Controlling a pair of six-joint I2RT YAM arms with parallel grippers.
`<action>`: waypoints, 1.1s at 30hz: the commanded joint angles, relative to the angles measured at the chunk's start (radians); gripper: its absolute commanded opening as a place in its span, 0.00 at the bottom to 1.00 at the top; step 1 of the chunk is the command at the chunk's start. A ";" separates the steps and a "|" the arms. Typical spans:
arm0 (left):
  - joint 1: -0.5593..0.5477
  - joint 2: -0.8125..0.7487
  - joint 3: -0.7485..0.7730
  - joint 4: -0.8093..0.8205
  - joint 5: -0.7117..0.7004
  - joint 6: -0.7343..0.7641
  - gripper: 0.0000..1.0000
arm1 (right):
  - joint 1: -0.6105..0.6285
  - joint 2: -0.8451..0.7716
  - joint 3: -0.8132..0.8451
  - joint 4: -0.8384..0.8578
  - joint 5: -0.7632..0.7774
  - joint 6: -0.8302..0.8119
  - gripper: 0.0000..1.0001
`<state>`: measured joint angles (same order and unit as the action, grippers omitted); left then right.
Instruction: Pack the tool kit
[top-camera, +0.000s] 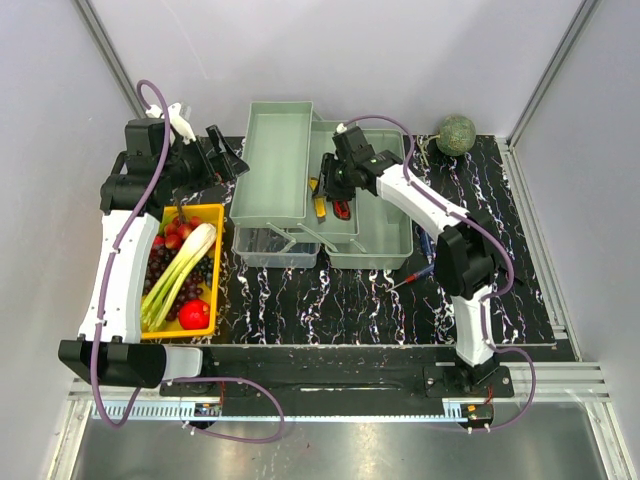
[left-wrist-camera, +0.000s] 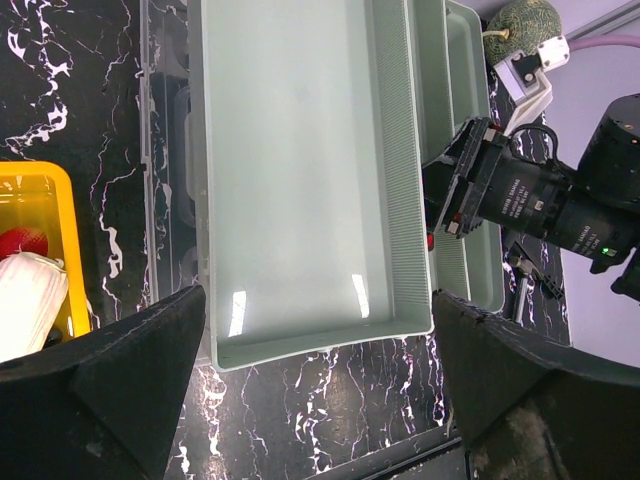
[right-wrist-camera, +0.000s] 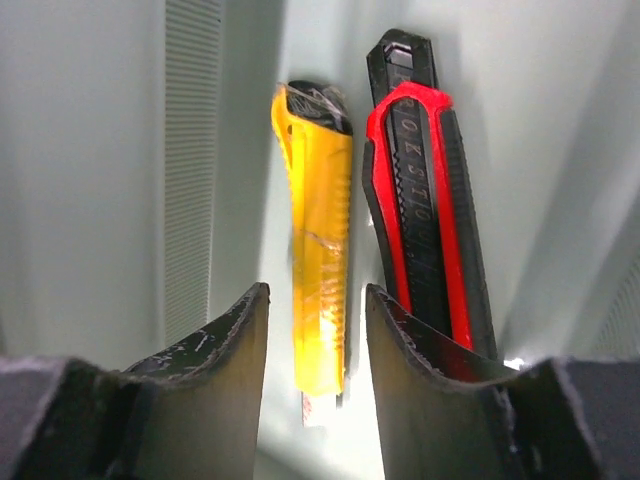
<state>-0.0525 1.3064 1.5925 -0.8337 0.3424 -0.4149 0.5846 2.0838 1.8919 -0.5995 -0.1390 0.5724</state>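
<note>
The pale grey-green toolbox (top-camera: 385, 245) lies open, with its fold-out tray (top-camera: 272, 160) swung to the left and its translucent lid (top-camera: 272, 248) lying in front. My right gripper (top-camera: 330, 192) reaches into the box. In the right wrist view it (right-wrist-camera: 317, 310) is open, and its fingers straddle a yellow utility knife (right-wrist-camera: 320, 270) without gripping it. A red-and-black utility knife (right-wrist-camera: 425, 200) lies just right of that one. My left gripper (top-camera: 234, 160) is wide open and empty beside the tray's left edge. The empty tray (left-wrist-camera: 300, 170) fills the left wrist view.
A blue-handled tool (top-camera: 426, 245) and a thin red-handled tool (top-camera: 412, 280) lie on the black marbled mat right of the box. A yellow tray (top-camera: 221, 250) of produce stands at the left. A green melon (top-camera: 456, 133) sits at the back right.
</note>
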 joint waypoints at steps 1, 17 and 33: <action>-0.001 -0.015 -0.006 0.042 0.000 0.011 0.99 | 0.008 -0.126 0.021 -0.048 0.059 -0.020 0.48; -0.003 -0.016 -0.005 0.051 0.024 -0.009 0.99 | -0.086 -0.562 -0.443 -0.055 0.582 0.147 0.53; -0.024 0.022 0.026 0.053 0.030 -0.012 0.99 | -0.324 -0.687 -0.899 -0.141 0.497 0.486 0.51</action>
<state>-0.0719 1.3293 1.5921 -0.8288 0.3649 -0.4198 0.2951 1.3586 1.0424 -0.7315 0.3916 0.9642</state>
